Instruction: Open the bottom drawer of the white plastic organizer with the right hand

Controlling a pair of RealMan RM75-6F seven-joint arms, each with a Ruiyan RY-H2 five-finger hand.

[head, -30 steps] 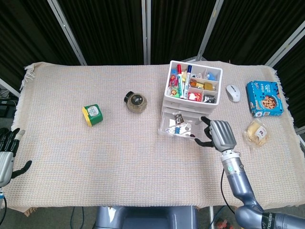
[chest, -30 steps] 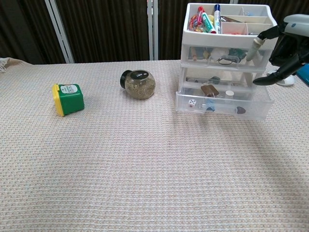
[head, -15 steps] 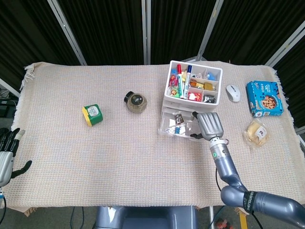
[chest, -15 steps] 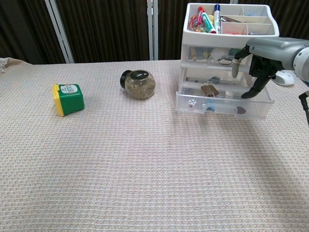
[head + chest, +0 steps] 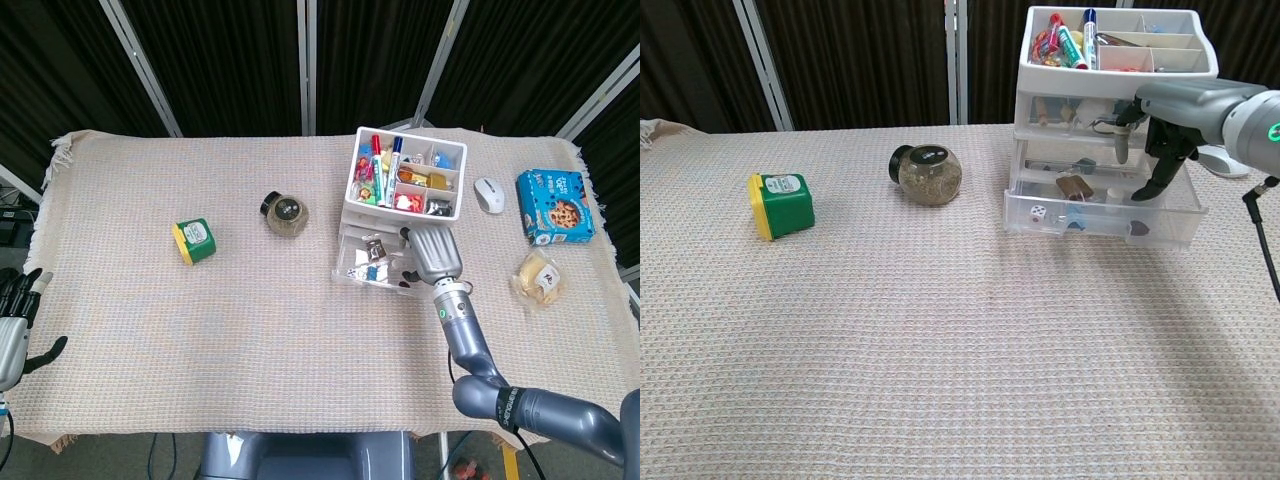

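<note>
Chest view: right hand (image 5: 1155, 150) hooks curled fingers over the bottom drawer (image 5: 1105, 213), partly out of the white organizer (image 5: 1110, 110), far right. Gripping nothing visibly. Pull straight toward the near edge, level, or the organizer slides.

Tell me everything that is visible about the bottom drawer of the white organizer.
The bottom drawer is clear plastic and the lowest of the white plastic organizer. It is pulled out partly, so its front stands forward of the drawers above. Inside lie small items, among them a white die and a brown piece; the rest is too small to name. The right hand hangs over its front, fingers pointing down to the front edge; contact cannot be told.
</note>
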